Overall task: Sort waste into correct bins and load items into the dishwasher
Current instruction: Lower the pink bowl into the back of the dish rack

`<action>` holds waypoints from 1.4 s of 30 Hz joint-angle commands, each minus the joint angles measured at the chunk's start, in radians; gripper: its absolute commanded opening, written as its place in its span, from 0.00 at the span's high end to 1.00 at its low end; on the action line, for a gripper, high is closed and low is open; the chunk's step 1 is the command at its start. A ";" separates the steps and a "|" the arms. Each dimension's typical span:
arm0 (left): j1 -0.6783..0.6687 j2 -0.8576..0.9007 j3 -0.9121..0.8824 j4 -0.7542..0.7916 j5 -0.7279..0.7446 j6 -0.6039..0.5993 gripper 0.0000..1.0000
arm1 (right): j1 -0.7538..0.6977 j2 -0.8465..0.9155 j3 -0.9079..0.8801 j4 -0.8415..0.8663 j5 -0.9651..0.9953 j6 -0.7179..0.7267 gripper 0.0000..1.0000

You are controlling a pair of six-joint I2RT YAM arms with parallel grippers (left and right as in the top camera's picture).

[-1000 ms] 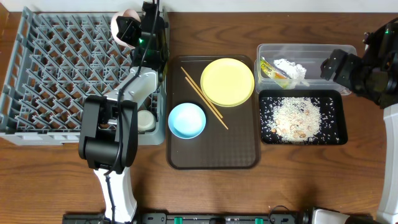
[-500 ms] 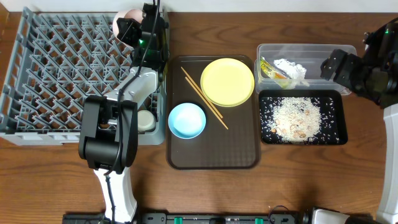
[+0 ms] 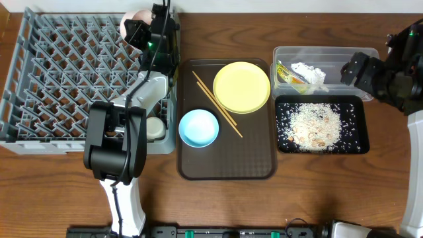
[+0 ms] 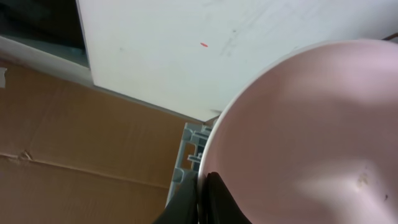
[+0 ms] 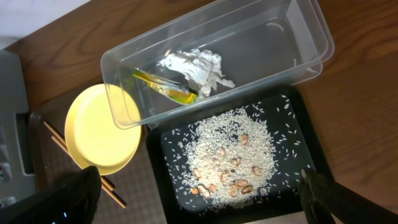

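Wooden table (image 3: 330, 192): left pincer (image 3: 135, 31) pinching white-pinkish bowl (image 4: 311, 137) rim at rack (image 3: 66, 79) edge; right pincer (image 3: 349, 69) spread wide.

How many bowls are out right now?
2: a light blue bowl on the brown tray, and a pinkish bowl in the left gripper at the dish rack, far edge.

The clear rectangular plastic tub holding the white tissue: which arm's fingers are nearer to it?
Right. The right arm's fingers hover open over the clear tub's right end. The left arm's fingers are far off at the grey plastic dish rack's far edge, shut on a white-pinkish bowl.
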 commanded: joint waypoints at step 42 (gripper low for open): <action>-0.063 -0.323 0.096 -0.587 0.512 -0.674 0.26 | -0.005 0.004 -0.003 -0.001 0.003 -0.008 0.01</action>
